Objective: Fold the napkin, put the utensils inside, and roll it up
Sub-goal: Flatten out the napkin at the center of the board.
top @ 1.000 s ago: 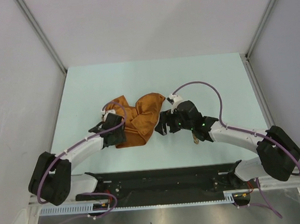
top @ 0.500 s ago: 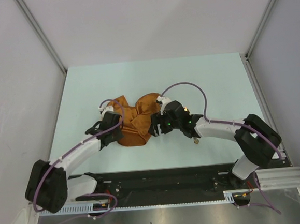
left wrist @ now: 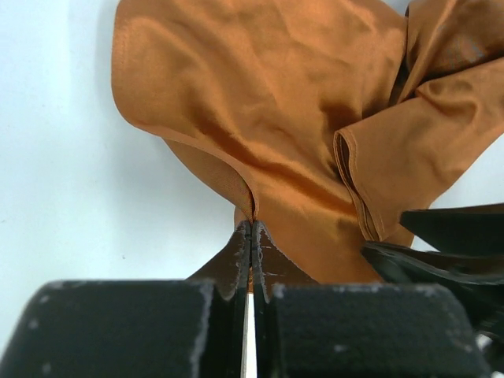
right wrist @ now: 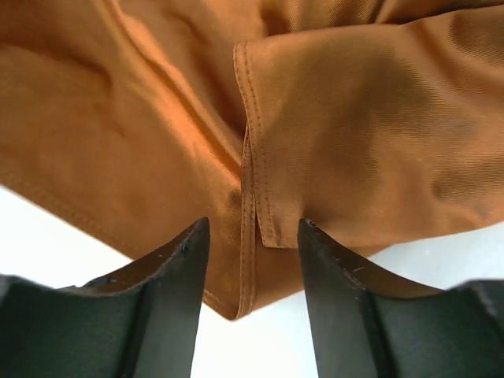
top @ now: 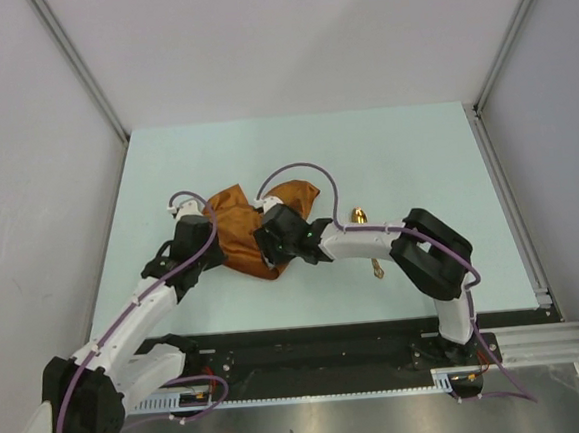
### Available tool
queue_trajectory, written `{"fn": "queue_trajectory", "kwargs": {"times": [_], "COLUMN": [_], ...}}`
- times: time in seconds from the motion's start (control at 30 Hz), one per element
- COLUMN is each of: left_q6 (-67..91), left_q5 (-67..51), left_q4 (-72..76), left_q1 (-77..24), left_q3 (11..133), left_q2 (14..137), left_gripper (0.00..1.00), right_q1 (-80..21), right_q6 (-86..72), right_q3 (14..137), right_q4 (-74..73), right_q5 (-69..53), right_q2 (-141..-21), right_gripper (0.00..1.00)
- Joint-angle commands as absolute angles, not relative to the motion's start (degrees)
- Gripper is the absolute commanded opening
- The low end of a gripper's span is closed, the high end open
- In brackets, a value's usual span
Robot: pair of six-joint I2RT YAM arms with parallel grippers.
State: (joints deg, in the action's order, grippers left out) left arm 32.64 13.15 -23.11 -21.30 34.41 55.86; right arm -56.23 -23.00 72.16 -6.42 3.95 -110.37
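1. The rust-orange, slightly shiny cloth napkin [top: 235, 221] lies bunched in a crumpled heap on the pale mint counter [top: 415, 156], a little left of centre. No flat fold shows, so I judge the folding step barely begun.
2. The left gripper [left wrist: 250, 228] is pinched tight on a thin edge of the napkin at the heap's near-left side. The cloth rises in a small ridge straight out of the closed fingertips. That hold probably anchors one corner so the fabric can be drawn out flat.
3. The right gripper [right wrist: 253, 228] is at the heap's near-right side, its jaws set partly apart. They straddle a stitched, hemmed corner where two layers overlap. The cloth sits in the gap and neither finger visibly presses it, so nothing is gripped there yet.
4. With one gripper at each side of the bundle, the arrangement suits pulling two corners apart to spread the napkin before folding.
5. The small gold-coloured metal spoon [top: 360, 214] rests on the counter to the right of the napkin and apart from it. The right arm crosses over part of it. Left there, it keeps clear of the cloth work until the napkin is ready for it.
6. Risk: the layered hem may let the right gripper catch both plies rather than one.
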Motion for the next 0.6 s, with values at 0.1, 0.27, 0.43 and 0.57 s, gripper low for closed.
{"fn": "queue_trajectory", "kwargs": {"times": [0.1,0.27,0.43,0.57], "left_q6": [32.96,32.78,32.87,32.78], "left_q5": [9.23,8.35,8.09,7.91], "left_q4": [-20.66,-20.22,-20.04,-19.86], "left_q1": [-20.22,-19.95,-19.86,-19.69], "left_q3": [33.75,33.58,33.4,33.57], "left_q2": [54.84,55.02,55.46,55.98], "left_gripper": [0.0,0.0,0.0,0.0], "right_q1": [-59.15,-58.98,-57.13,-56.08], "right_q6": [-20.57,-21.88,-23.2,-23.47], "right_q3": [78.22,78.4,76.82,75.41], "right_q4": [-14.06,-15.03,-11.96,-10.2], "right_q5": [14.22,16.26,9.5,6.95], "right_q2": [-114.43,-115.31,-115.66,-116.19], "right_gripper": [0.49,0.42,0.31,0.29]}}
